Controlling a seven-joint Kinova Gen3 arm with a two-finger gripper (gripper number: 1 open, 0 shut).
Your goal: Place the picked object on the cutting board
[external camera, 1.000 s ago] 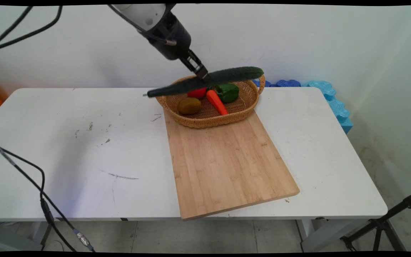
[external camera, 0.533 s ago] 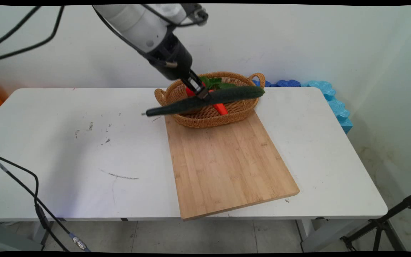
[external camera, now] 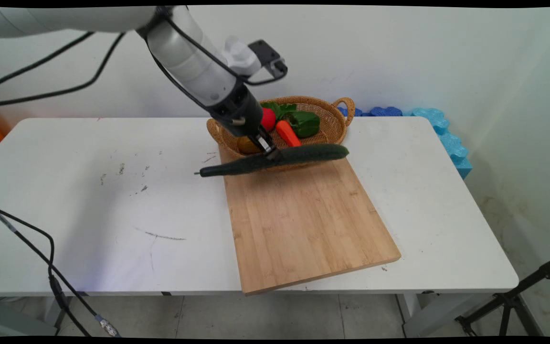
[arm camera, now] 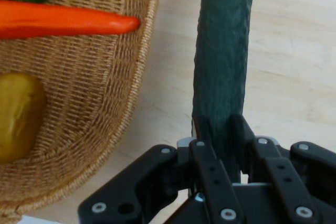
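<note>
- Gripper clenched on the cucumber, gripping it near mid-length; the cucumber hangs roughly level, just in front of the basket, over the far end of the board.
- Risk: the cucumber is long and held at one narrow spot. A quick swing could likely turn it in the fingers or let it slip.
- Risk: its stem end juts out left of the basket, past the board's edge and over the table. If let go here, that end might tip off the board.
- Risk: the basket's front rim looks close behind the cucumber. A drift back could knock the rim.
- Main view only: full cucumber length, the whole board, plus the red piece in the basket.
- Hand view only: the fingers pressed on both sides of the cucumber.
</note>
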